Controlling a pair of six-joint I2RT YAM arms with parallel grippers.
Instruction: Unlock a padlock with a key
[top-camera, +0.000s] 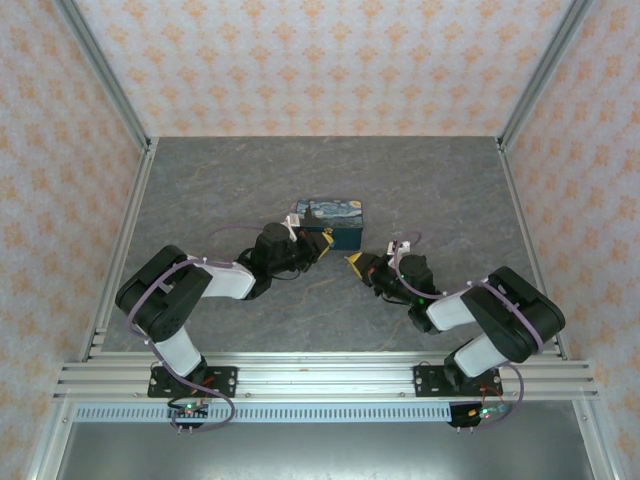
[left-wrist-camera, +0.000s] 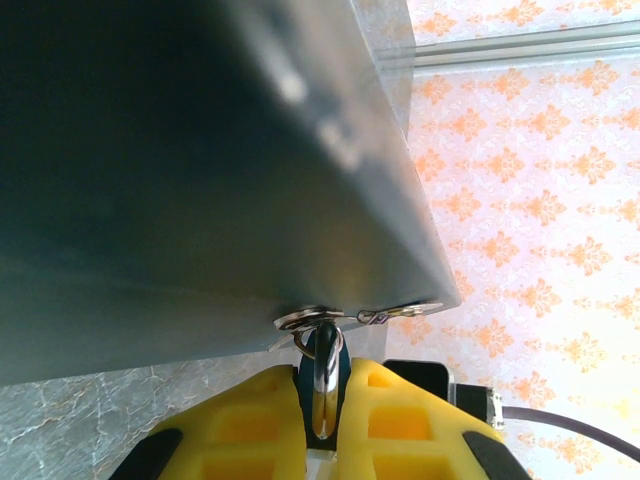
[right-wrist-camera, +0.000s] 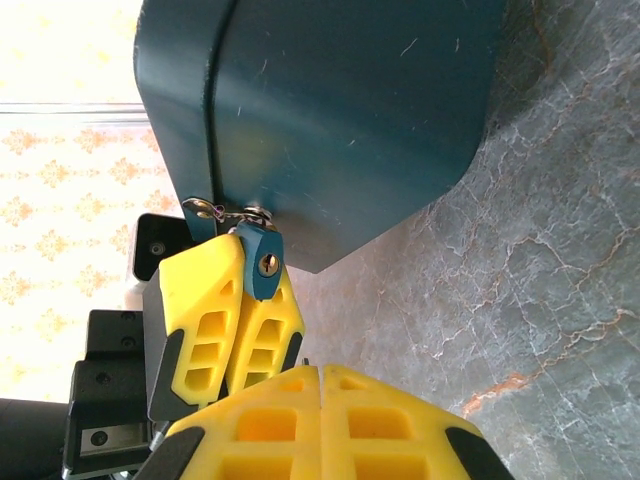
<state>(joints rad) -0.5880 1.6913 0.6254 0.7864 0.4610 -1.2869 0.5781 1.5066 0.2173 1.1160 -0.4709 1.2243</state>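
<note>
Just one padlock (right-wrist-camera: 263, 262), one box (right-wrist-camera: 330, 110), two hands (top-camera: 322, 243) (top-camera: 355, 262)

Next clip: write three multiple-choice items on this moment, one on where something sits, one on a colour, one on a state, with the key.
1. Where is the padlock?
A. loose on the table
B. hooked to the latch of the box, pinched in the left tool
C. lying on a shelf

2. What colour is the padlock's body?
A. red
B. silver
C. teal-blue

3. How do the jaws of the right tool stand?
A. shut
B. wide open
C. clamped around the box

Key:
1 B: the right wrist view shows it hanging at the latch between the left tool's yellow fingers.
2 C: the body around the keyhole is teal-blue.
3 A: its jaws meet with no gap.
</note>
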